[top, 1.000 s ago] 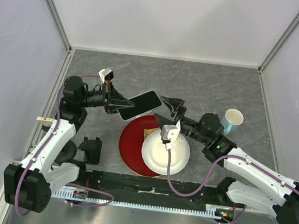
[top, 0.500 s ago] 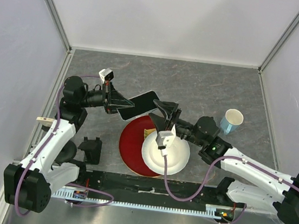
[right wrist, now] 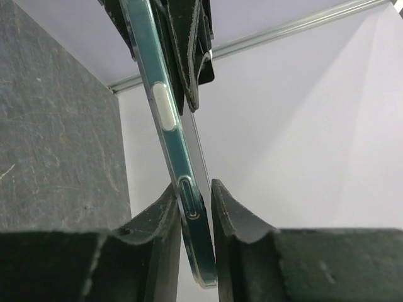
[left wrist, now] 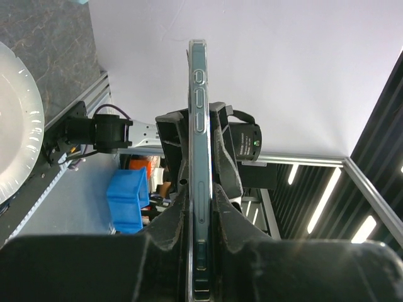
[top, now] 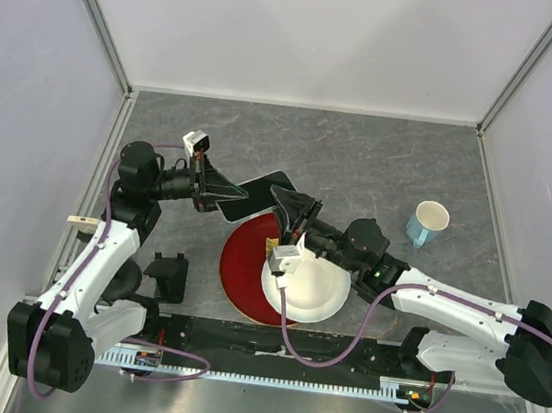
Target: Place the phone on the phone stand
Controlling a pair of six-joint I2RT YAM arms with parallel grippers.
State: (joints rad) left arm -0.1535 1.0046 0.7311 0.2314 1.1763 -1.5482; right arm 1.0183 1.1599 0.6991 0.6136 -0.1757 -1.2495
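Observation:
The phone (top: 263,187) hangs in the air above the far edge of the red plate, held between both arms. My left gripper (top: 225,192) is shut on its left end; in the left wrist view the phone (left wrist: 198,126) runs edge-on between my left gripper's (left wrist: 198,201) pads. My right gripper (top: 289,203) has closed round the right end; the phone (right wrist: 167,119) leans slightly between the pads of my right gripper (right wrist: 194,189). The black phone stand (top: 167,276) sits on the table by the left arm's base, apart from both grippers.
A red plate (top: 244,263) lies at centre front with a white paper plate (top: 320,298) overlapping its right side and a small yellow piece (top: 277,242) on it. A light blue mug (top: 427,223) stands at the right. Walls enclose the table.
My right arm has moved slightly left over the phone's free end, and its jaws have narrowed round it. The left gripper has held the phone still.

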